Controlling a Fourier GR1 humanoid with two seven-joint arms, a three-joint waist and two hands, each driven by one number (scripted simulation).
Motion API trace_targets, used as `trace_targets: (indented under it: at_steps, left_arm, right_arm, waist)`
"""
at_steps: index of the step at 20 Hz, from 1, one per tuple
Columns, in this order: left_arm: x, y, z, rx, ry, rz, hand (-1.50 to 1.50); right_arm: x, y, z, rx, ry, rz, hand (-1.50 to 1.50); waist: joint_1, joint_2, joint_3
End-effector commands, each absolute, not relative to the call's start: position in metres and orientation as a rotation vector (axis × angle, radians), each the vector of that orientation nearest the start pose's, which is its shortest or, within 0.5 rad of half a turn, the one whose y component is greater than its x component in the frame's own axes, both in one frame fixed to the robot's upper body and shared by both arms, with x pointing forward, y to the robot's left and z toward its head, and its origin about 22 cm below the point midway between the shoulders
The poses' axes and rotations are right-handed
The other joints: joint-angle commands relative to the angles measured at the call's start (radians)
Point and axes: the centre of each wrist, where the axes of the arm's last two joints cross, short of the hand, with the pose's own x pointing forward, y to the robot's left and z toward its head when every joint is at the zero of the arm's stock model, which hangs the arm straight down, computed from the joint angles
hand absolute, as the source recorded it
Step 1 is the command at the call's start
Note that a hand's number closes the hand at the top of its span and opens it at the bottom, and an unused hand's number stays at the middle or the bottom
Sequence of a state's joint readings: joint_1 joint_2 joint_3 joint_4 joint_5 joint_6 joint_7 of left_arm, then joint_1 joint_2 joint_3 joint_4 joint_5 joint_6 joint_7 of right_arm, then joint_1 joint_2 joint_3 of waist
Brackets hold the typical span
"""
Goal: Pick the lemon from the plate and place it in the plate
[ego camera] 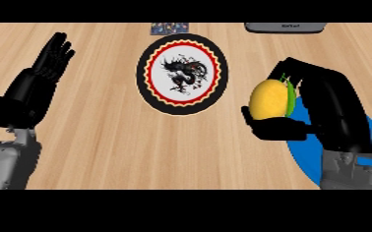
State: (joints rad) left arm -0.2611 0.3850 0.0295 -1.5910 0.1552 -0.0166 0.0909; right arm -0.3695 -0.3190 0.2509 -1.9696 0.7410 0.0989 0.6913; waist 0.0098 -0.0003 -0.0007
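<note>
Your right hand (291, 123) is curled round the lemon (269, 99), with the thumb under it and the fingers wrapping its right side. The fruit sits in that grasp above the left edge of the blue plate (305, 158), whose rim shows beneath your right forearm at the lower right of the head view. The lemon's long axis runs roughly up and down in the view, tilted slightly, with its upper end leaning toward the right. A green strip shows along its right flank, pressed between the yellow skin and your fingers; you cannot tell what it is.

The round plate with the black rim, red scalloped ring and dark dragon figure (182, 74) lies on the wooden counter (109, 142) to the left of the lemon, apart from it.

Your left hand (45, 66) rests at the left edge, fingers straight and pointing up, holding nothing.
</note>
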Motion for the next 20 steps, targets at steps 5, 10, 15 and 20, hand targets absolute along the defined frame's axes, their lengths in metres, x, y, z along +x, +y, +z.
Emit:
trace_targets:
  at_steps: [5, 10, 15, 20]
  left_arm:
    - [0.304, 0.272, 0.104, 0.118, -1.765, -0.241, 0.0]
    - [0.311, 0.285, 0.102, 0.132, -1.761, -0.236, 0.0]
    - [0.295, 0.267, 0.107, 0.113, -1.776, -0.266, 0.0]
    - [0.296, 0.275, 0.102, 0.087, -1.756, -0.267, 0.0]
  right_arm:
    - [0.312, -0.099, 0.191, -0.808, -1.615, 0.702, 1.5]
    - [0.347, -0.066, 0.174, -0.737, -1.58, 0.701, 1.5]
    - [0.387, -0.045, 0.169, -0.775, -1.531, 0.68, 1.5]
    - [0.406, -0.043, 0.121, -0.845, -1.472, 0.738, 1.5]
  waist:
    - [0.007, 0.004, 0.0]
    - [0.007, 0.006, 0.0]
    - [0.027, 0.007, 0.0]
    - [0.039, 0.011, 0.0]
